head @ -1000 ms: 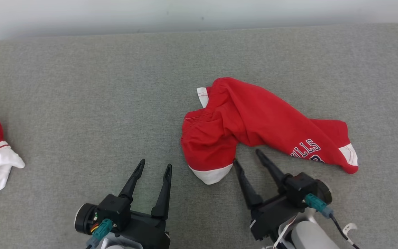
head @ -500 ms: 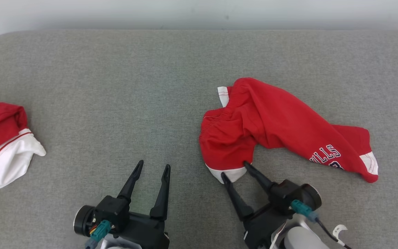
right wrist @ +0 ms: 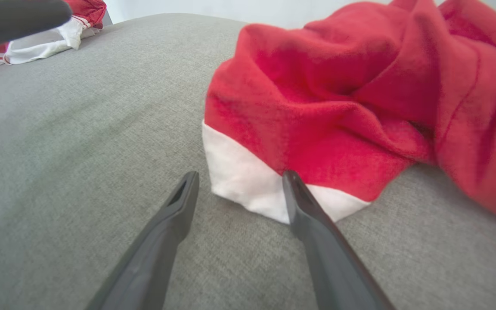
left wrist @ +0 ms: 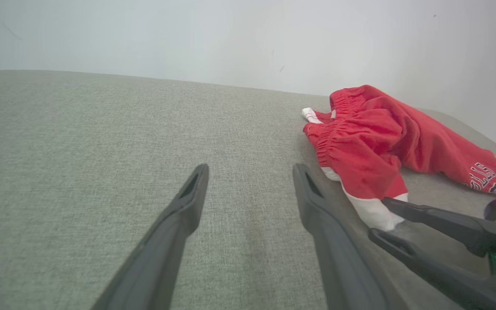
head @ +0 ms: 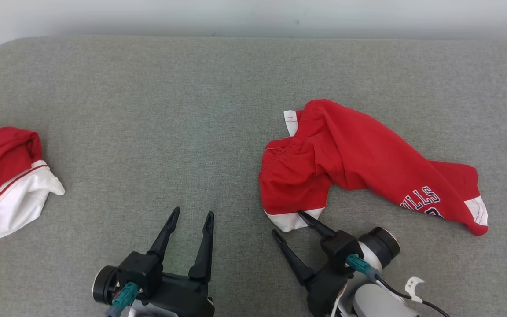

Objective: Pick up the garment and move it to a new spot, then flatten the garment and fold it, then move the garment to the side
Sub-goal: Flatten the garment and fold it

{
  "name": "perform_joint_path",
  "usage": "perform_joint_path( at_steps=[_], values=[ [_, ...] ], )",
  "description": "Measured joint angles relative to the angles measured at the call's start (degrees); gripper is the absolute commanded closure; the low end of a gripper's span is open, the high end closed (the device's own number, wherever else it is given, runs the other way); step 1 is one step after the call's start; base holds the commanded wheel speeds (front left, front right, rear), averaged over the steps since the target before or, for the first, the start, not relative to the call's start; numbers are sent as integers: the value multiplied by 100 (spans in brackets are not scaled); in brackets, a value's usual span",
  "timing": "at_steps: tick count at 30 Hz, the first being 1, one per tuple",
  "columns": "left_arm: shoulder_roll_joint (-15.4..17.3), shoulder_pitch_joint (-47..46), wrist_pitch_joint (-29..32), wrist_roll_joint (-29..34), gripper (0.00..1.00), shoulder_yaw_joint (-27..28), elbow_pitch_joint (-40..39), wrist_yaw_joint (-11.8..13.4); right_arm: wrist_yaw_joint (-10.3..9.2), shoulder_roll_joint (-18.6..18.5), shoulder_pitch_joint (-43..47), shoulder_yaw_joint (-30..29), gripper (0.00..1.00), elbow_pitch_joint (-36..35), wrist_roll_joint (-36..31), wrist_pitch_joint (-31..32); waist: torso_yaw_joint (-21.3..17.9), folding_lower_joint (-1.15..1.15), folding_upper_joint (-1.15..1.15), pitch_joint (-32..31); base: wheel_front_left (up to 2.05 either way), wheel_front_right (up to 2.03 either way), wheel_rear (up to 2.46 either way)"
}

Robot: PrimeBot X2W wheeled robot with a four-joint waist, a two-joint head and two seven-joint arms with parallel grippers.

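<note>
The garment (head: 350, 158) is a crumpled pair of red shorts with white cuffs and dark lettering, lying right of centre on the grey cushioned surface (head: 148, 110). My right gripper (head: 288, 223) is open at its near white cuff (head: 289, 221), one finger over the middle of the cuff, the other on the cushion to its left. From the right wrist the cuff (right wrist: 248, 181) sits just ahead of my open right gripper (right wrist: 239, 175), beneath the red cloth of the garment (right wrist: 338, 86). My left gripper (head: 192, 213) is open and empty over bare cushion. The left wrist view shows the left gripper (left wrist: 250, 170), the garment (left wrist: 373, 142) and the right gripper (left wrist: 379, 217).
A second red and white garment (head: 7, 180) lies at the surface's left edge, also seen far off in the right wrist view as the second garment (right wrist: 58, 34). A pale wall (head: 253, 17) runs behind the surface. Bare cushion stretches between the two garments.
The head camera has shifted, so the whole scene sits further right. My right gripper has moved left along the garment to its near white cuff and its wrist has rolled. The left gripper has moved a little left over the cushion.
</note>
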Motion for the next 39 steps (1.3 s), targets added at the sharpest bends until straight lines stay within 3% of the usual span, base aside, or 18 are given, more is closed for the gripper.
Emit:
perform_joint_path(
  at_steps=[1, 2, 3, 12, 28, 34, 39],
  values=[
    [0, -3, 0, -21, 0, -2, -2, 3, 0, 23, -47, -7, 45, 82, -41, -1, 11, 0, 0, -2, 0, 0, 0],
    [0, -3, 0, -23, 0, -2, -3, 5, 0, 53, -94, -9, 76, 160, -56, -1, 22, 0, 0, -6, 0, 0, 0],
    [0, -3, 0, -26, 0, 0, -3, 5, 0, 76, -135, -21, 100, 207, -63, 0, 33, 0, 0, -11, 0, 0, 0],
    [0, 129, 0, 8, 0, 175, 32, -3, 0, 52, -255, -390, 100, -423, 203, 1, 30, 0, 0, -215, 0, 0, 0],
    [0, 511, 0, 162, 0, 387, 152, -132, 0, -670, -973, -949, 100, -2487, 483, -1, -232, 0, 0, -1027, 0, 0, 0],
    [0, 606, 0, 132, 0, 324, 129, -148, 0, -856, -1289, -768, 100, -2681, 697, 70, -150, -1, -1, -1147, 0, 0, 0],
    [0, 604, 0, 54, 0, 189, 121, -126, 0, -804, -1397, -34, 100, -2293, 962, 297, 81, -1, -1, -1114, 0, 0, 0]
  ],
)
